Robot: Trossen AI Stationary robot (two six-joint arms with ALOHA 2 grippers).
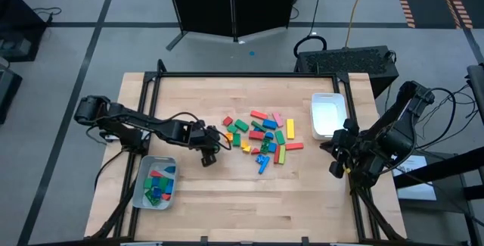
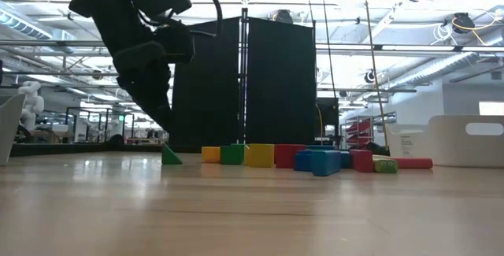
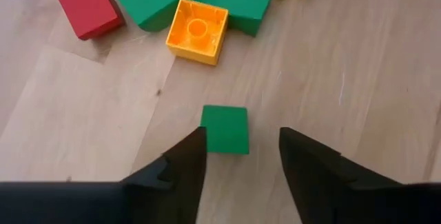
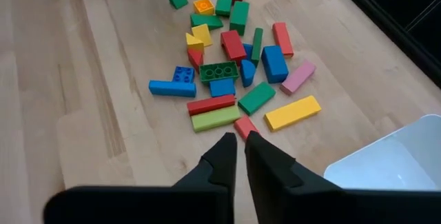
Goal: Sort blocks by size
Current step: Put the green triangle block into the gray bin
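Note:
Several blocks (image 1: 261, 136) in red, green, blue, yellow, orange and pink lie in a loose heap at the table's middle; they also show in the right wrist view (image 4: 231, 58). My left gripper (image 3: 241, 162) is open and low over the table at the heap's left edge (image 1: 214, 141). A small green block (image 3: 225, 129) lies flat on the wood below its fingertips. My right gripper (image 4: 241, 156) is shut and empty, above the table near its right edge (image 1: 335, 155). My left gripper stands with both fingers still above the small green block. Neither finger touches the block. The block rests on the table.
A grey tray (image 1: 141, 193) holding several blocks stands at the near left. A white tray (image 1: 327, 115) stands at the right, behind my right gripper. An orange block (image 3: 198, 31), open side up, and red and green blocks lie just beyond the small green one.

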